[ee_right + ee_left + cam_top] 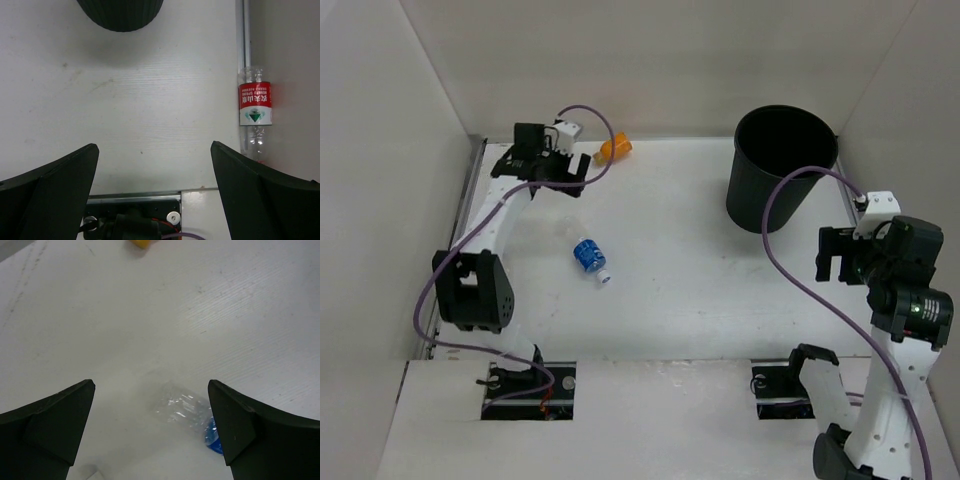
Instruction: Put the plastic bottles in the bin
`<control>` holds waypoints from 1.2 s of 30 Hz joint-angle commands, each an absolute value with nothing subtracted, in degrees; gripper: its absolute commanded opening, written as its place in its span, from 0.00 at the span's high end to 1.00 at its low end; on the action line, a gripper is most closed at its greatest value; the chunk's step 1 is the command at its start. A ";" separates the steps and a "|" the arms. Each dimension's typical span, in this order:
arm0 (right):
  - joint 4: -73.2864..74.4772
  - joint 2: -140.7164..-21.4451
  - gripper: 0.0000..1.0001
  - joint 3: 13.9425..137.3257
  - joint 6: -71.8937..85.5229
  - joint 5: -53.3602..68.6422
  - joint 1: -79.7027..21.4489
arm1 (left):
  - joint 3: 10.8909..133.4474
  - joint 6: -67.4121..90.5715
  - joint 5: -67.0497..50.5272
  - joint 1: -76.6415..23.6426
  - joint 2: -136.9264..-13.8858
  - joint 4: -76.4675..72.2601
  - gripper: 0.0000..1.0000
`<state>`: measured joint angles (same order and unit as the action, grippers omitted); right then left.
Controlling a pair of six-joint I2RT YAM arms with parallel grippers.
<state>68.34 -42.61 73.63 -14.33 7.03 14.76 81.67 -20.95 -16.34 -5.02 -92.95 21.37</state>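
Bottles on the table (700, 300), both arms holding nothing.

Left gripper (568, 172) hangs at the far left with its jaws spread wide and empty. In its wrist view a crumpled clear bottle (181, 409) with blue at one end lies on the table between the fingers (50, 425), closer to the right one. It is the blue-labelled bottle (588, 257) lying mid-table. The orange bottle (613, 150) lies by the far wall, just right of this gripper. Right gripper (835, 255) is likewise wide open and empty, near the bin (780, 170), which stands upright at the far right. The red-labelled bottle (255, 112) lies along the right edge rail, outside the jaws and beyond the right finger.
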 commanded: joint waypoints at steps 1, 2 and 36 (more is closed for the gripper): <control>67.94 -40.52 0.00 72.95 -14.15 6.94 17.70 | 89.36 -12.85 -9.15 -9.00 -98.24 29.52 0.00; 67.77 -40.00 0.00 72.78 -13.80 7.47 18.23 | 91.65 -11.27 -8.97 -9.79 -100.44 30.14 0.00; 87.27 -41.39 0.00 101.15 -19.07 7.73 24.12 | 124.72 -32.61 -26.81 -9.62 -142.20 -5.19 0.00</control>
